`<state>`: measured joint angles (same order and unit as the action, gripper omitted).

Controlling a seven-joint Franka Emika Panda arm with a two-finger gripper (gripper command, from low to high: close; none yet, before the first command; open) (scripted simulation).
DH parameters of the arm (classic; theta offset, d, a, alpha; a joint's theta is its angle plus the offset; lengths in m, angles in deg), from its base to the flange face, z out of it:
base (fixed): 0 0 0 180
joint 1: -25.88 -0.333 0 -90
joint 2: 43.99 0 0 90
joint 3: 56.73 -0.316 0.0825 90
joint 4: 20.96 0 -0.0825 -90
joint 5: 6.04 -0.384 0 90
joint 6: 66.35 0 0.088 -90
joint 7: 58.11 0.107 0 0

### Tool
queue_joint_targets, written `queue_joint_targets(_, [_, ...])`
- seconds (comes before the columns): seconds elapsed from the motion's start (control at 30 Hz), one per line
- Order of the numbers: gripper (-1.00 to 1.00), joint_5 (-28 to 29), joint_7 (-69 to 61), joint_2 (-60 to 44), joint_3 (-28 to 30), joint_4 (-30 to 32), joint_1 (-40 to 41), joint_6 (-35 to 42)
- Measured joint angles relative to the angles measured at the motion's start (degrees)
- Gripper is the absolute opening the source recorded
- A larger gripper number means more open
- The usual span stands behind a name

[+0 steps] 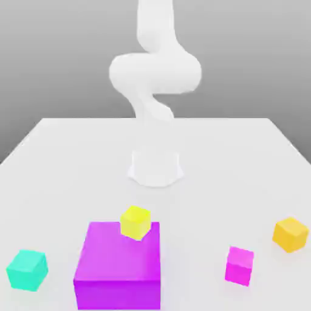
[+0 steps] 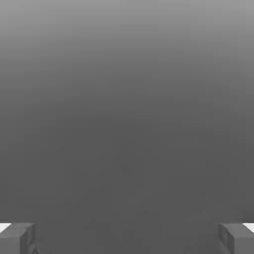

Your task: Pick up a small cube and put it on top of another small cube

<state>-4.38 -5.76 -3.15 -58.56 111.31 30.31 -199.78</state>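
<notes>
Waiting above table (image 1: 73, 146), arm (image 1: 155, 70) raised, nothing grasped. Gripper (image 2: 127, 238) spread wide in hand view, fingertips (image 2: 17, 239) at opposite edges, gap bare, aimed at plain grey. Landmark: purple block (image 1: 118, 264). Teal cube (image 1: 27, 269) just beside block, on exterior view's left, flat on table, free for top-down grasp. Yellow cube (image 1: 135, 222) at block's far top edge, seemingly resting on it. Pink cube (image 1: 239, 265) beyond block's other side; orange cube (image 1: 290, 234) further out. No containers. Likely pre-approach; pick not begun.
</notes>
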Motion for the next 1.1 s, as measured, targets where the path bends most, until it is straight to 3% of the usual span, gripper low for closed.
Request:
queue_joint_targets(0.3, [0.00, 6.9, 24.3, -18.4, -4.1, 1.8, 13.8, -5.9])
queue_joint_targets(0.6, [0.00, 11.1, 46.3, -36.2, -2.2, 3.5, 22.3, -11.8])
queue_joint_targets(0.77, [0.00, 8.9, 55.3, -45.5, -0.6, 4.7, 26.2, -15.6])
queue_joint_targets(0.97, [0.00, 0.6, 61.3, -56.0, 0.1, 5.9, 29.3, -20.7])
queue_joint_targets(1.1, [0.00, -0.1, 62.1, -64.2, 0.4, 4.7, 29.6, -27.0])
